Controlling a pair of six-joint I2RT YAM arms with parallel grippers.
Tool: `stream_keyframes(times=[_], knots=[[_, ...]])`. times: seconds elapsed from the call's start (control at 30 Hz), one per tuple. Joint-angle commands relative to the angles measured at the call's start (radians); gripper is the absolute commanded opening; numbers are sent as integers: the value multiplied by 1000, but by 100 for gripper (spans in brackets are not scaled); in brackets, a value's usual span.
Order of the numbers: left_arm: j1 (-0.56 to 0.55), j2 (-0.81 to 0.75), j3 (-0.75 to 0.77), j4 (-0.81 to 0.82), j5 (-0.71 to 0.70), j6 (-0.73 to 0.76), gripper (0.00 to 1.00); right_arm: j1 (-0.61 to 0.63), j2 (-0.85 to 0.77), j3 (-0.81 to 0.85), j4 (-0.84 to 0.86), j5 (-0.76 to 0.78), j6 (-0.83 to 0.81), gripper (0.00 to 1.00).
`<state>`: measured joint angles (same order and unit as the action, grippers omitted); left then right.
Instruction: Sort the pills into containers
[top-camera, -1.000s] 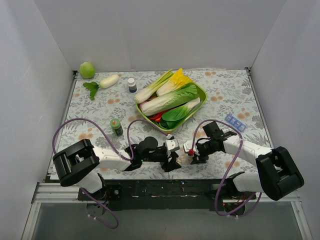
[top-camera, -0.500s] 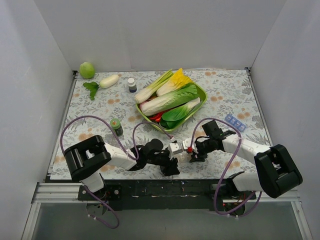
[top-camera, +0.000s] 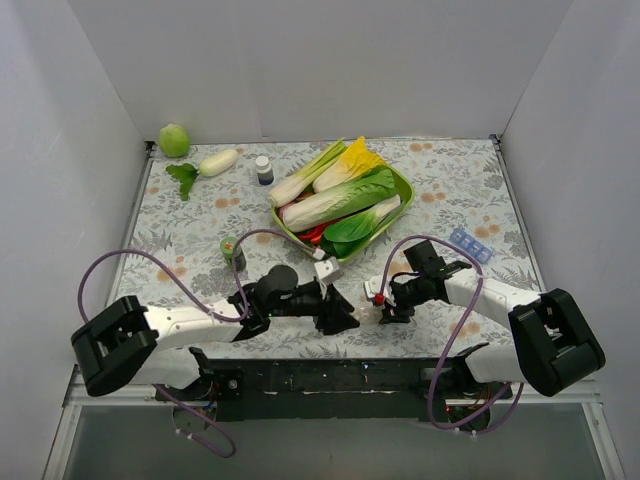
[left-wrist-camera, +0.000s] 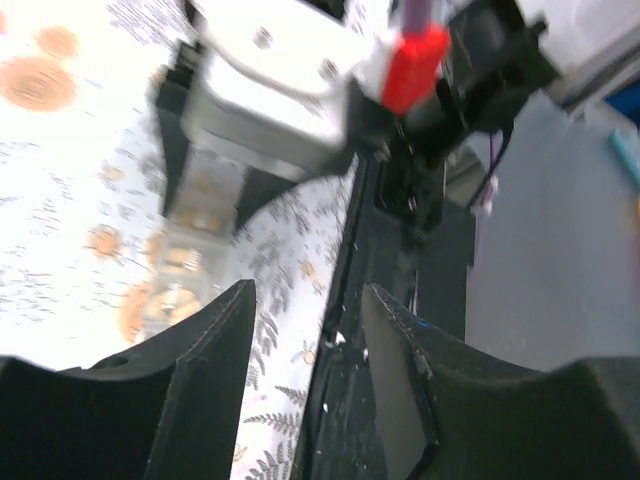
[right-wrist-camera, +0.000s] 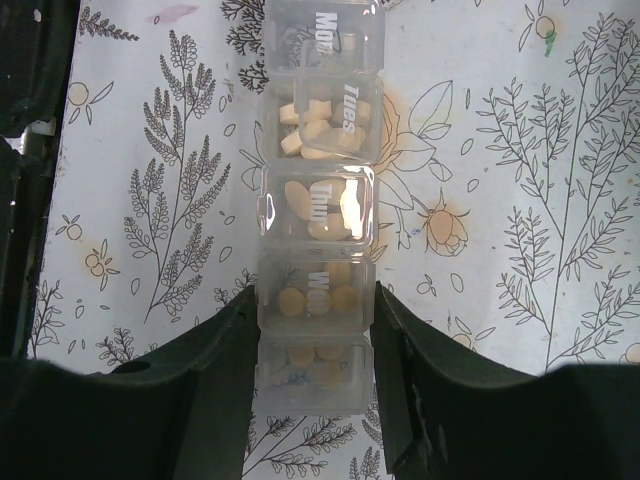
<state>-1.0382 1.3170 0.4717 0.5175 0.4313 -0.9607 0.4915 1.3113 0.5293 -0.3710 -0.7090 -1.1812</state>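
Note:
The clear pill-organizer strip (right-wrist-camera: 315, 210) lies on the flowered table, its square compartments marked with day names and holding pale yellow pills. My right gripper (right-wrist-camera: 315, 300) sits low over the table near the front edge in the top view (top-camera: 385, 305). Its fingers (right-wrist-camera: 215, 350) press both sides of the strip near its near end. My left gripper (left-wrist-camera: 308, 300) is open and empty, just left of the right gripper in the top view (top-camera: 335, 308). Its camera shows the right gripper's white body and the strip (left-wrist-camera: 185, 265), blurred.
A green tray (top-camera: 404, 185) of vegetables stands behind the grippers. A small dark bottle with a green cap (top-camera: 232, 250) is to the left and a blue compartment strip (top-camera: 470, 245) to the right. A white-capped dark bottle (top-camera: 264, 168), radish (top-camera: 218, 161) and green fruit (top-camera: 174, 139) lie at the back left.
My left arm has raised its gripper higher over the table. My right gripper has stayed on the strip.

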Motion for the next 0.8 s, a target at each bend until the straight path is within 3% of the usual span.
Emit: stream_keyframes(times=[0.0, 0.03, 0.17, 0.37, 0.77], knots=[[99, -93, -15, -94, -14, -110, 42, 4, 34, -15, -49, 92, -3, 16], [136, -88, -7, -112, -23, -122, 37, 4, 34, -14, -48, 92, 0, 16], [188, 10, 99, -206, -46, -153, 0, 4, 37, -12, -46, 94, 2, 16], [188, 184, 212, -249, -65, -174, 0, 4, 39, -14, -45, 97, 8, 16], [152, 289, 220, -244, 32, -162, 0, 4, 54, -5, -39, 98, 17, 16]])
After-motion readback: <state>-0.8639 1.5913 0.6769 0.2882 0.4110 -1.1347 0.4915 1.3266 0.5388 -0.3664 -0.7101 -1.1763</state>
